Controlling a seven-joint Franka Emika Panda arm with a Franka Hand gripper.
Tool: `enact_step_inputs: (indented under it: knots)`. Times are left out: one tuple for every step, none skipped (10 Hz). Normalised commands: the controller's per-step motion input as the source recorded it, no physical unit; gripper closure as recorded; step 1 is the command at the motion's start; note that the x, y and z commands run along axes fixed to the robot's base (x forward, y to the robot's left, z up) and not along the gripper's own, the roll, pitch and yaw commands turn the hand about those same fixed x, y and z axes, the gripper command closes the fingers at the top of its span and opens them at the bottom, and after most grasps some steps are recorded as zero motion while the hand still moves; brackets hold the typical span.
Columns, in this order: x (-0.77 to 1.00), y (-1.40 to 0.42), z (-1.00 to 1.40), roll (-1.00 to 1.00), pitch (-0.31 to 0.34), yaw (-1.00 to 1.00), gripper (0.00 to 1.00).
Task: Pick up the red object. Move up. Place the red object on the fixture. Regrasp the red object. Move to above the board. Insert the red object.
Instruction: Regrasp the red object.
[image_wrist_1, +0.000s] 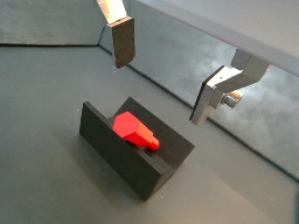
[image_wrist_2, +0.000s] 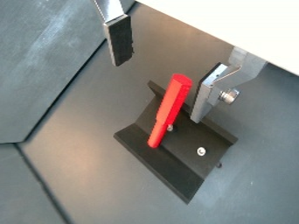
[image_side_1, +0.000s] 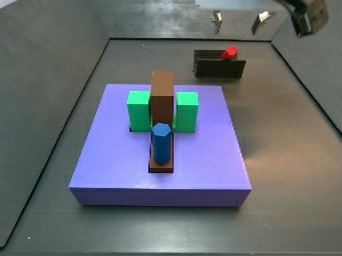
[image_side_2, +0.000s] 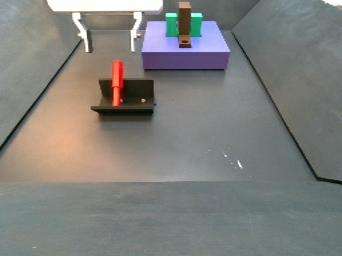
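The red object (image_wrist_2: 166, 110) is a slender red peg leaning in the fixture (image_wrist_2: 176, 157). It shows in both wrist views (image_wrist_1: 135, 129) and both side views (image_side_2: 116, 82), (image_side_1: 230, 52). The fixture (image_side_2: 123, 100) is a dark blocky holder on the grey floor, also seen in a side view (image_side_1: 219, 65) and a wrist view (image_wrist_1: 135, 157). My gripper (image_wrist_2: 160, 76) is open and empty, above the fixture and apart from the peg; it shows in both side views (image_side_2: 110, 42), (image_side_1: 238, 18). The lavender board (image_side_1: 163, 150) lies apart from the fixture.
On the board stand green blocks (image_side_1: 163, 110), a brown bar (image_side_1: 163, 95) and a blue cylinder (image_side_1: 162, 143). The board also shows in a side view (image_side_2: 187, 48). Grey walls (image_wrist_1: 211, 52) ring the dark floor.
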Motion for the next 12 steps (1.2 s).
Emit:
enact_step_inputs:
  knots:
    - [-0.02,-0.19,-0.1,0.99,0.049,0.0,0.0]
    - [-0.07,-0.16,-0.1,1.0,0.0,0.0,0.0]
    - [-0.03,-0.17,-0.09,0.95,0.0,0.0,0.0]
    - [0.01,-0.17,-0.05,0.71,-0.043,0.03,0.0]
    - [0.16,-0.13,0.0,0.6,-0.149,0.11,0.0]
    - [0.19,-0.05,-0.05,0.44,-0.266,0.13,0.0]
    - [0.15,0.0,-0.13,0.24,-0.411,0.14,0.0]
    - [0.22,0.0,-0.11,0.1,-0.394,0.19,0.0]
    - [0.18,0.0,-0.08,0.06,-0.403,0.2,0.0]
    - [0.19,0.0,-0.06,0.04,-0.403,0.21,0.0]
    - [0.11,0.0,-0.12,0.06,-0.323,0.21,0.0]
    - [0.0,0.0,-0.27,0.07,-0.18,0.19,0.0]
